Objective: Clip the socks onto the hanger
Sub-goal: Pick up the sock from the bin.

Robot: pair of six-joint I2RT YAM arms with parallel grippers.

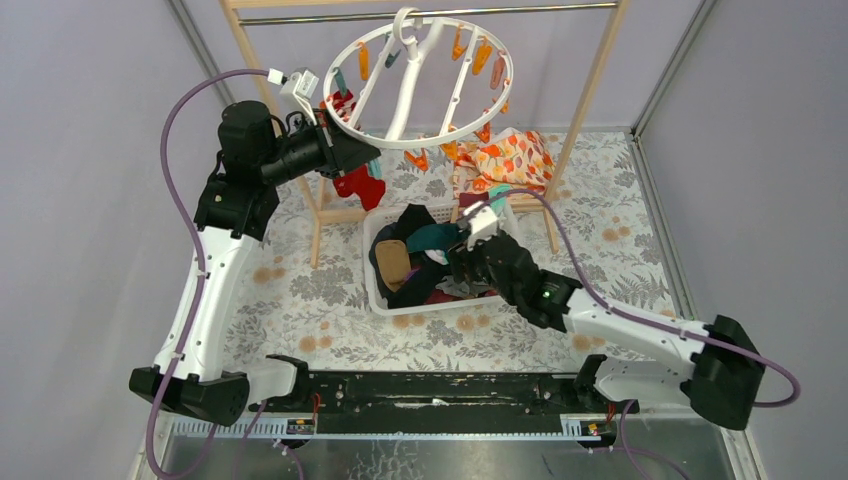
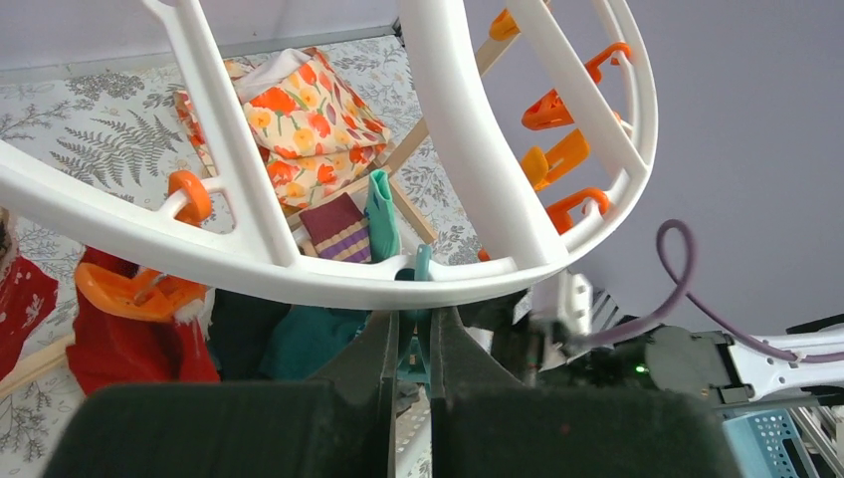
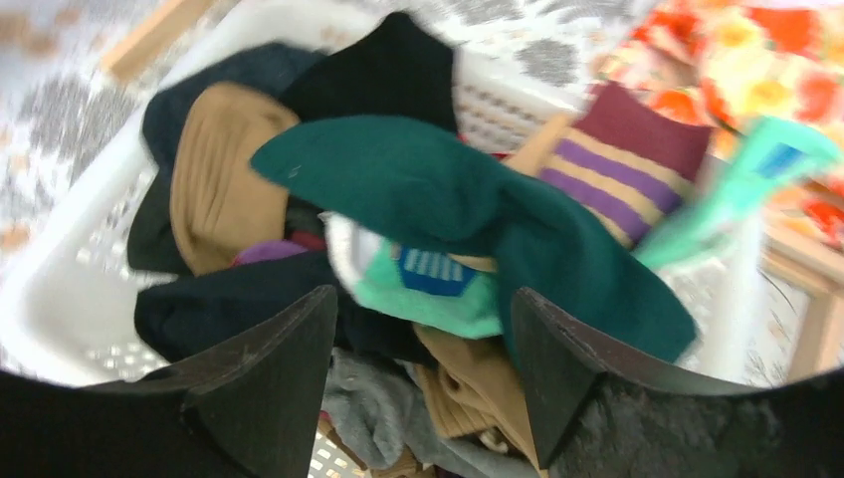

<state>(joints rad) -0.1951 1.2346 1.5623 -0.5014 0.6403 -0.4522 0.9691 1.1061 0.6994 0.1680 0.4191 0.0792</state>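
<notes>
The white ring hanger (image 1: pixel 418 85) hangs by its hook from the rack's bar. My left gripper (image 1: pixel 352 152) is at its lower left rim. In the left wrist view the left gripper (image 2: pixel 416 317) is shut on a teal clip (image 2: pixel 419 349) that dangles under the ring (image 2: pixel 299 271). Red socks (image 1: pixel 356 184) hang from orange clips (image 2: pixel 129 291). My right gripper (image 1: pixel 462 262) is open over the basket's sock pile. In the right wrist view the right gripper (image 3: pixel 423 292) is empty, just above a dark teal sock (image 3: pixel 448 189), a light green sock (image 3: pixel 428 294) and tan socks (image 3: pixel 214 189).
A white basket (image 1: pixel 375 290) at table centre holds the socks, including a black one (image 3: pixel 388 70) and a maroon-striped one (image 3: pixel 622 149). The wooden rack (image 1: pixel 590 80) stands behind it. An orange flower-print cloth (image 1: pixel 510 155) lies at the rack's foot.
</notes>
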